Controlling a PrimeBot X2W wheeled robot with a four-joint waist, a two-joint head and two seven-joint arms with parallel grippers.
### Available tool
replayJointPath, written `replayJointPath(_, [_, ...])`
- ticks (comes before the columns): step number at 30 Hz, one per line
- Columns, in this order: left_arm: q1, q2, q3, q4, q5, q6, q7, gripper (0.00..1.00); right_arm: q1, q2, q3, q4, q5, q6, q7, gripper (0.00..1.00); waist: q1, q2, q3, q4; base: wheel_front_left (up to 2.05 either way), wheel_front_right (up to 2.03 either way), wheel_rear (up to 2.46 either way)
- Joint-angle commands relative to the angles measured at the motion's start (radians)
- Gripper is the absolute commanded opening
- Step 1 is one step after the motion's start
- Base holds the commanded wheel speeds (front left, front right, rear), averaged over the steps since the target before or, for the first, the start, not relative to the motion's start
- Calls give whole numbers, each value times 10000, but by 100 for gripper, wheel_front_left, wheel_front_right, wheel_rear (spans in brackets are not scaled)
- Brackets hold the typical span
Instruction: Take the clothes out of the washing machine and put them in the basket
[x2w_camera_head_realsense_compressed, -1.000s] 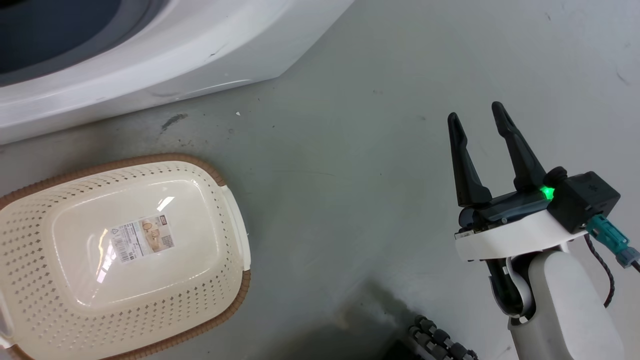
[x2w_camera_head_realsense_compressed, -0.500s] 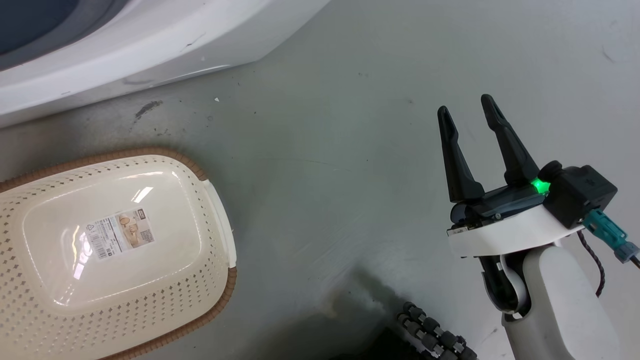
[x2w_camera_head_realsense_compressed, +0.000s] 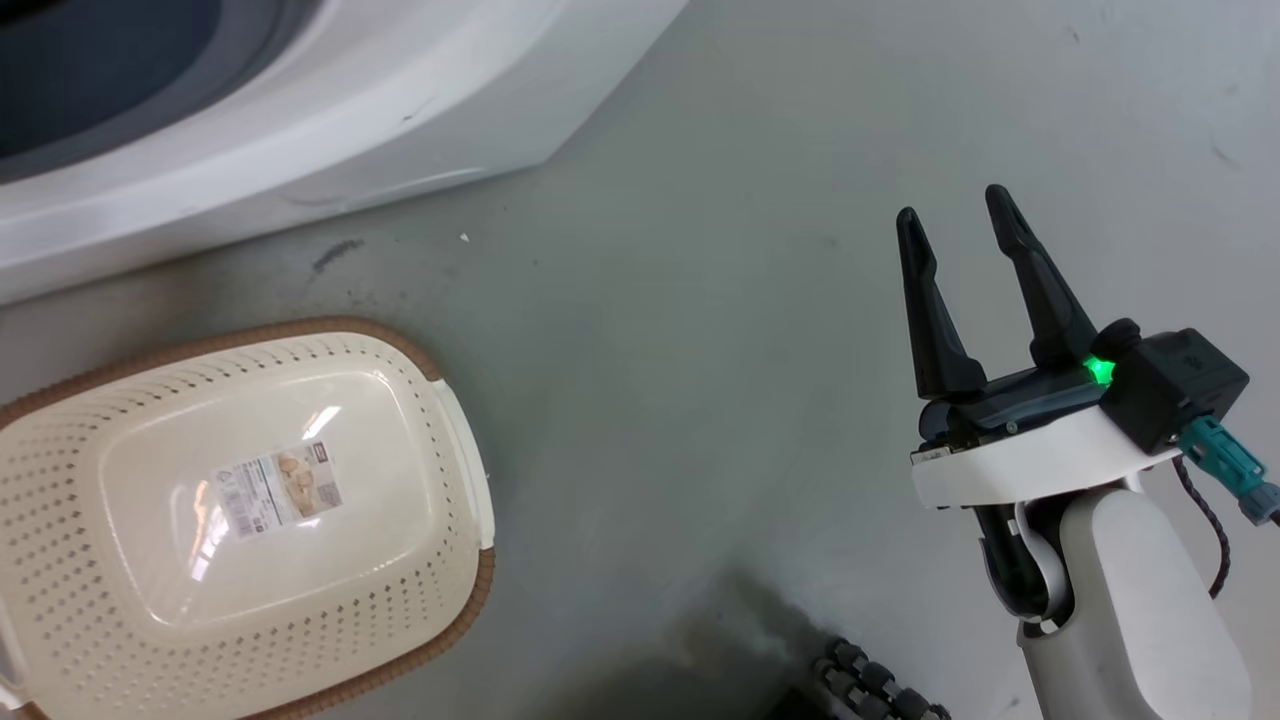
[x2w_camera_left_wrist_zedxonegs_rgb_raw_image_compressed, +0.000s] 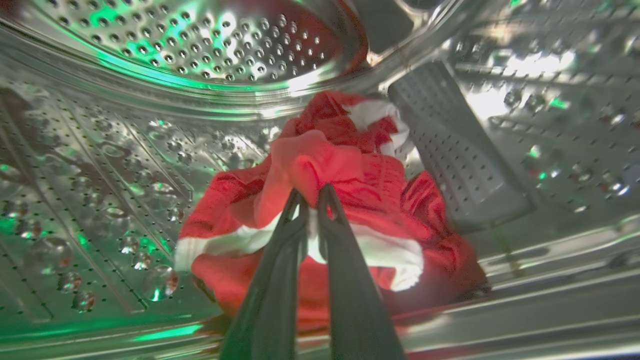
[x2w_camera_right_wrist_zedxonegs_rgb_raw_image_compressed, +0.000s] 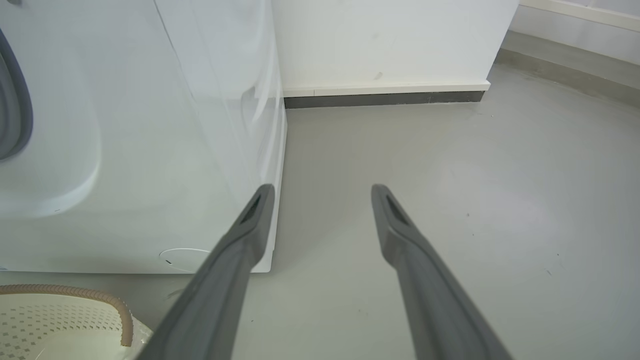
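Inside the washing machine's perforated steel drum (x2w_camera_left_wrist_zedxonegs_rgb_raw_image_compressed: 100, 165) the clothes (x2w_camera_left_wrist_zedxonegs_rgb_raw_image_compressed: 360, 170) lie in a bright red heap with white stripes. My left gripper (x2w_camera_left_wrist_zedxonegs_rgb_raw_image_compressed: 314, 192) is shut on a raised fold at the top of that heap. In the head view the white washing machine (x2w_camera_head_realsense_compressed: 350, 110) fills the upper left, and the cream basket (x2w_camera_head_realsense_compressed: 420, 560) stands on the floor below it with only a paper label on its base. My right gripper (x2w_camera_head_realsense_compressed: 952, 205) hangs open over bare floor to the right, holding nothing. The right wrist view shows the same gripper (x2w_camera_right_wrist_zedxonegs_rgb_raw_image_compressed: 322, 190), the machine's corner (x2w_camera_right_wrist_zedxonegs_rgb_raw_image_compressed: 150, 150) and the basket's rim (x2w_camera_right_wrist_zedxonegs_rgb_raw_image_compressed: 60, 290).
A grey ribbed paddle (x2w_camera_left_wrist_zedxonegs_rgb_raw_image_compressed: 450, 150) rises from the drum wall just right of the heap. Grey floor (x2w_camera_head_realsense_compressed: 700, 350) spreads between the basket and my right arm. A white wall with a dark baseboard (x2w_camera_right_wrist_zedxonegs_rgb_raw_image_compressed: 385, 97) stands behind the machine. A black ribbed hose (x2w_camera_head_realsense_compressed: 870, 680) lies at the bottom edge.
The head view has swung a little left and back, shifting the basket and machine in the picture. My right gripper stays open in much the same spot.
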Motion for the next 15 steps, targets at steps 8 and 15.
replayJointPath(8, [1449, -1005, 255, 1031, -768, 477, -3043, 0, 520, 19, -366, 73, -451, -7, -36, 100, 0, 0, -1540, 439, 0, 0, 0])
replayJointPath(15, [2502, -1769, 543, 1742, -1469, 560, -5065, 0, 1033, 16, -574, 254, -783, -7, -36, 100, 0, 0, -2743, 821, 0, 0, 0])
